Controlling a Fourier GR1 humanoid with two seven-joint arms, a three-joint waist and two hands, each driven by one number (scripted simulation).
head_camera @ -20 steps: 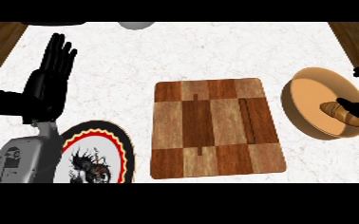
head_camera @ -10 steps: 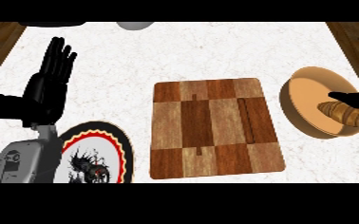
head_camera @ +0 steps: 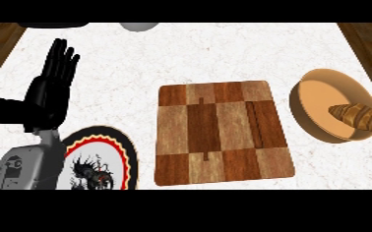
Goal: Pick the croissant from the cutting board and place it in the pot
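The croissant [head_camera: 352, 115], golden brown, lies inside the tan pot [head_camera: 314, 86] at the right edge of the head view. Left of the pot, the checkered wooden cutting board [head_camera: 222, 130] lies bare in the middle of the counter. My left hand [head_camera: 49, 89] rests open at the far left, fingers straight and pointing up, well away from both board and pot. No part of my right hand shows in the view.
A plate [head_camera: 116, 152] with a red, yellow and black rim sits at the lower left, partly under my left forearm [head_camera: 27, 166]. A grey round object [head_camera: 139, 26] peeks in at the top edge. Brown wood borders the white counter at both upper corners.
The right hand, which was over the pot around the croissant, has drawn off to the right and out of view. The croissant stays in the pot. My left hand has not moved.
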